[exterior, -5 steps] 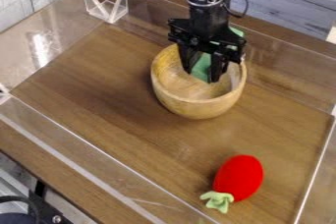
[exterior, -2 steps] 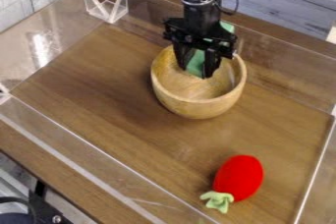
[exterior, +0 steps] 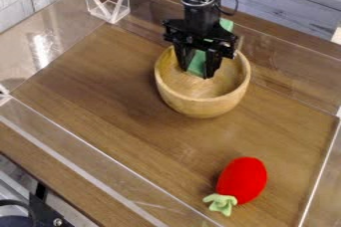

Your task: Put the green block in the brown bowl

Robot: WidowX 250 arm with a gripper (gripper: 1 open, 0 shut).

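Inside the brown bowl's (exterior: 200, 97) opening, toward its far side, the green block (exterior: 208, 63) stands on end, long axis near vertical and leaning slightly, upper end toward the far rim. The gripper (exterior: 202, 56) points straight down into the bowl, dark fingers (exterior: 180, 52) on both sides of the block, closed on it at a middling spread. Whether the block's lower end touches the bowl floor can't be made out. The bowl sits on a wooden table (exterior: 107, 102). A red strawberry toy (exterior: 240, 183) lies well apart from the bowl, toward the near right. A clear plastic stand (exterior: 107, 2) is beyond the bowl, far left. No readable writing anywhere.
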